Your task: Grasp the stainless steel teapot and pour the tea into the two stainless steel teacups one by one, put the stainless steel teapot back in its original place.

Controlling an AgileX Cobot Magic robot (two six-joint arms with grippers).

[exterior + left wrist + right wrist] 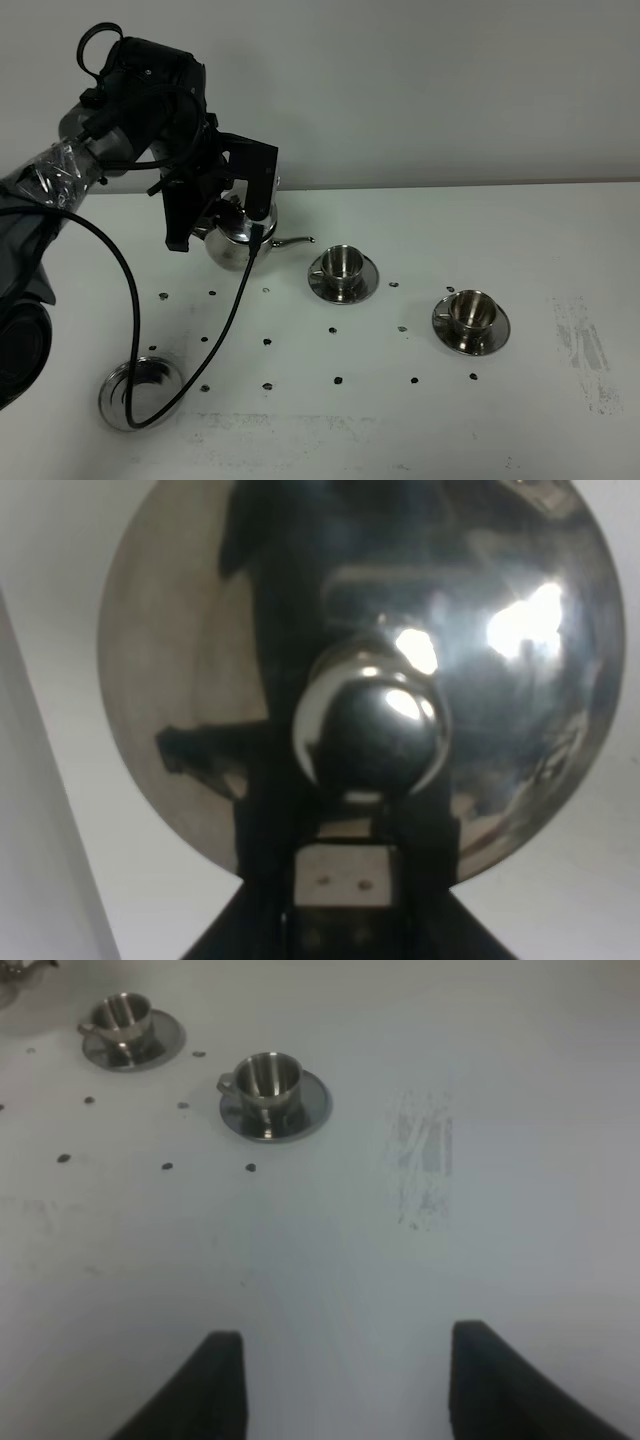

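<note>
left tool seemingly grips the teapot, well apart from its plate; right tool gapes wide.

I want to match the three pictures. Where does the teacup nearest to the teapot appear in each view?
Exterior high: the teacup stands near the middle, just right of the teapot.
Left wrist: not in it; the teapot fills the picture.
Right wrist: it is the farther of the two cups from the camera.
Shared landmark (exterior, right wrist): the grey scuffed patch beside the other teacup.
</note>
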